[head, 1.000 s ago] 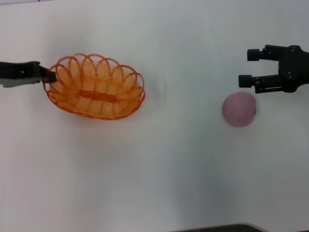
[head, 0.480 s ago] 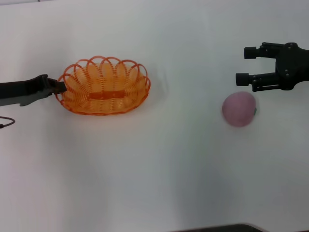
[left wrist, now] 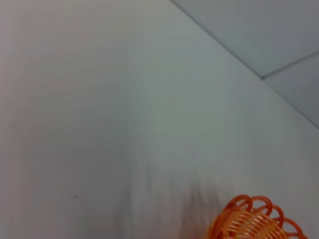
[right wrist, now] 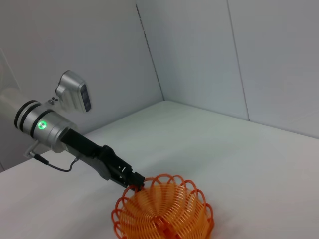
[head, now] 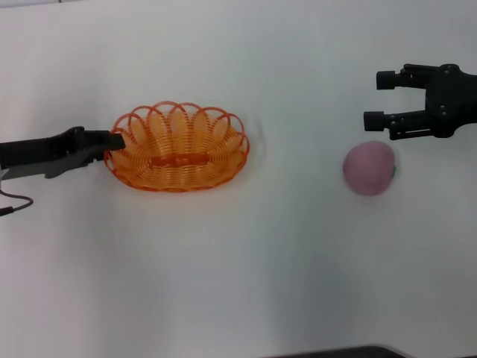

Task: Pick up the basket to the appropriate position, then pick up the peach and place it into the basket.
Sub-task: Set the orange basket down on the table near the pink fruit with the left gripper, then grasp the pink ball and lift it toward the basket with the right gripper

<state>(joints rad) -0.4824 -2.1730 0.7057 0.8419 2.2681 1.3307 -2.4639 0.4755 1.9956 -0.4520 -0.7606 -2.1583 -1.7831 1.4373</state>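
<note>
I judge I'm in the first step: placing the oval orange plastic wire-weave basket (head: 177, 148) with its looped scalloped rim. My left gripper (head: 115, 139) has its jaws pinched shut on the rim at the basket's left end; the right wrist view shows the same hold (right wrist: 137, 182) on a loop of the basket (right wrist: 163, 215). The basket sits level on the white table (head: 238, 253), left of centre, and I cannot tell whether its base touches the surface or hangs just above it.

The round, dull pink, matte-skinned peach (head: 368, 168) lies well apart to the right, its small green spot on its right side. My right gripper (head: 380, 98) hovers just beyond the peach, jaws spread wide with nothing between them.

Next, as I see it, I need the basket set down somewhere the right arm can reach and the rim let go, then the right gripper brought down around the peach.

Nothing lies between basket and peach. A thin dark cable (head: 15, 203) loops in the air beside the left arm, away from the work
</note>
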